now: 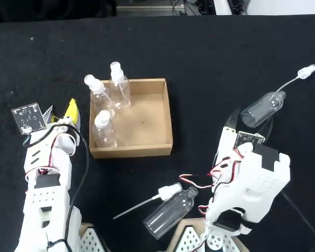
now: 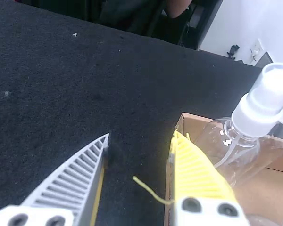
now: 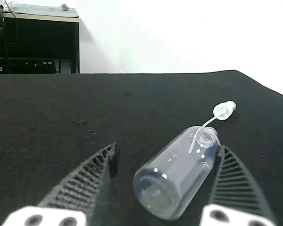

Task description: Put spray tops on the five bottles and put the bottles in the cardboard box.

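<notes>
The cardboard box (image 1: 147,123) holds three upright clear bottles with white spray tops (image 1: 104,128) along its left wall. My left gripper (image 1: 59,108) stands open just left of the box; its wrist view shows the gripper (image 2: 140,141) at the box corner (image 2: 188,123) near a capped bottle (image 2: 262,110). My right gripper (image 3: 168,149) is open around a lying bottle (image 3: 177,172); that bottle's spray top (image 3: 225,109) is off the neck, its tube leading to the mouth. From above, this bottle (image 1: 262,108) lies ahead of the right gripper (image 1: 247,123).
Another clear bottle (image 1: 170,212) lies at the table's front between the arms. A loose spray top (image 1: 170,191) rests by its neck, tube pointing away to the left. A black cloth (image 1: 210,63) covers the table, and the right half of the box floor is bare.
</notes>
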Tool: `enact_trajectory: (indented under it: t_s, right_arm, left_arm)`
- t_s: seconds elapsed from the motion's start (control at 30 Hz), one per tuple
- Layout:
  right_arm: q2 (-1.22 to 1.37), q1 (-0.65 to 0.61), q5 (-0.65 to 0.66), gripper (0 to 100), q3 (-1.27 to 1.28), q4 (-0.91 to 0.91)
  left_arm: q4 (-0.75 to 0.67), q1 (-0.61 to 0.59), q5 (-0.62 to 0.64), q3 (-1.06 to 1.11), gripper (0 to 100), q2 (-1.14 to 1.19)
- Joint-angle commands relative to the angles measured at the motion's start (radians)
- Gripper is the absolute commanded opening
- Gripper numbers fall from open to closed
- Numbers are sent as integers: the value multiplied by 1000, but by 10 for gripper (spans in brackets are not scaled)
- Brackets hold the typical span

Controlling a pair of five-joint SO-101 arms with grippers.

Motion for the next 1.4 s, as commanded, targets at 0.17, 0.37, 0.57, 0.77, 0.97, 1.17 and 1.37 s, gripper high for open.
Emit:
enact_trajectory:
  t_s: [0.17, 0.37, 0.57, 0.77, 0.97, 1.17, 1.37]
  right_arm:
    - [-160, 23, -2, 269, 13, 12]
    - [-452, 52, -9, 269, -56, 381]
    - [-674, 104, -11, 269, -364, 1194]
    - [-745, 176, -11, 269, -561, 1587]
    - [-596, 190, -11, 268, -911, 1929]
    - [-231, 212, -95, 268, -1472, 2361]
    - [104, 224, -255, 268, -1951, 2552]
  left_arm:
    - [-25, 12, -6, -10, 191, -18]
    - [-25, 10, -6, -12, 191, -18]
    - [-25, 13, -6, -12, 191, -20]
    - [-25, 13, -6, -12, 191, -20]
    - [-25, 10, -6, -12, 191, -18]
    - [-25, 8, -6, -12, 191, -18]
    - [-25, 10, -6, -12, 191, -18]
